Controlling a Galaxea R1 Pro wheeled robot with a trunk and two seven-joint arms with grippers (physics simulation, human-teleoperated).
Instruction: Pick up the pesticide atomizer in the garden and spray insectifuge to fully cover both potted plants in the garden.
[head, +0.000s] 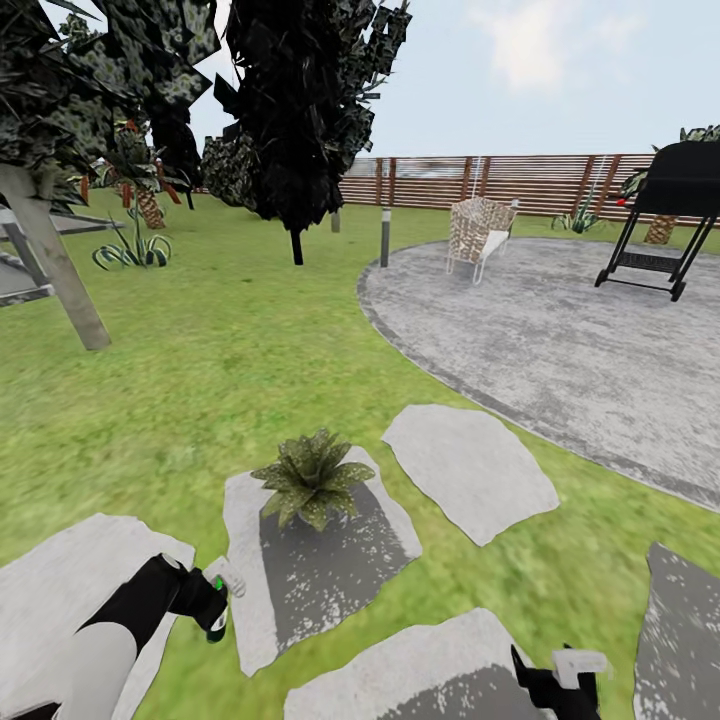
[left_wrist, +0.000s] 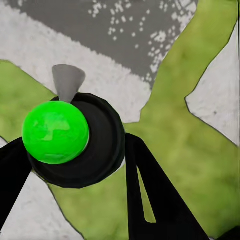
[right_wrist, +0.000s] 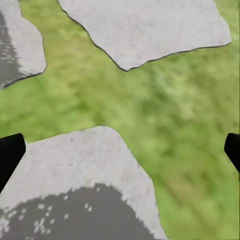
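- On the stepping stone (head: 330, 580) just ahead of the robot sits one potted plant (head: 312, 480), a low rosette at the stone's far end; a dark patch covers the stone in front of it, with whitish specks along the patch's edge.
- The left end effector (head: 212, 600) is closed around the pesticide atomizer (left_wrist: 75, 140), held low over the grass at the near left edge of that stone. The left wrist view shows its bright green top and a pale cone-shaped nozzle between the black fingers.
- The right end effector (head: 560, 680) hangs open and empty near the bottom of the head view, above grass and another stone.
- Risk: the leaves show pale mottling, but I cannot tell whether it is insectifuge, so coverage may be misjudged.
- Risk: from this spot the nozzle seems aimed at stone, not leaves; spraying now would likely wet only the slab.
- Risk: reaching forward carelessly could brush the rosette's outer leaves.
- Room: lawn lies open left and ahead. The grey paved circle (head: 560, 340) with chair (head: 478, 235) and grill (head: 665, 215) stands well apart on the right, the tree trunk (head: 60, 270) well apart on the left.
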